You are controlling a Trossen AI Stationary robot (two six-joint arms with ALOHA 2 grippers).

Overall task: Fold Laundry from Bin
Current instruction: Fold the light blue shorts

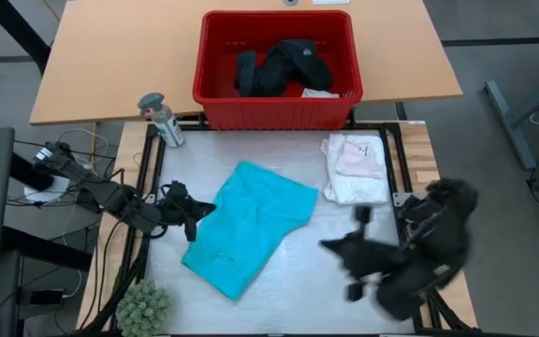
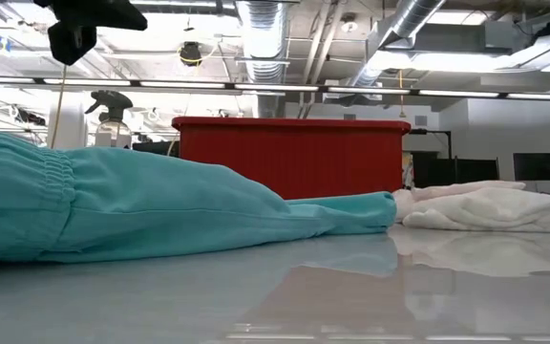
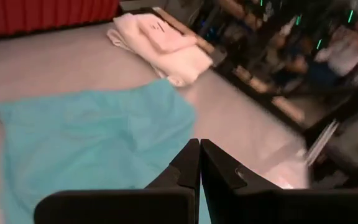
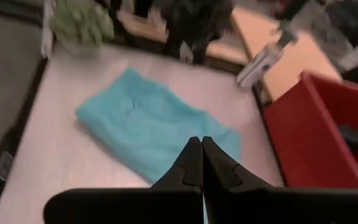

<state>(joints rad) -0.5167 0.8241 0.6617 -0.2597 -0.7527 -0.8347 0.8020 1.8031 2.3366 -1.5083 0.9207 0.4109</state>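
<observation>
So one white piece (image 1: pixel 354 167) lies folded on the bench (image 1: pixel 288 290); the turquoise shirt (image 1: pixel 251 225) is half-folded, black clothes (image 1: pixel 284 65) wait in the bin (image 1: pixel 215 98). Left claw (image 1: pixel 193 217) and right claw (image 1: pixel 356 253) are both pressed together, empty.

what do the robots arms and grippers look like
Both arms are dark, jointed segments. The left gripper and right gripper are matte black, each with two tapering, wedge-shaped jaws on a wide black crossbar. Black cables trail beside the left arm. No markings are visible.

One turquoise shirt (image 1: pixel 249 227), one red bin (image 1: pixel 277 67), one spray bottle (image 1: pixel 162 119)
</observation>
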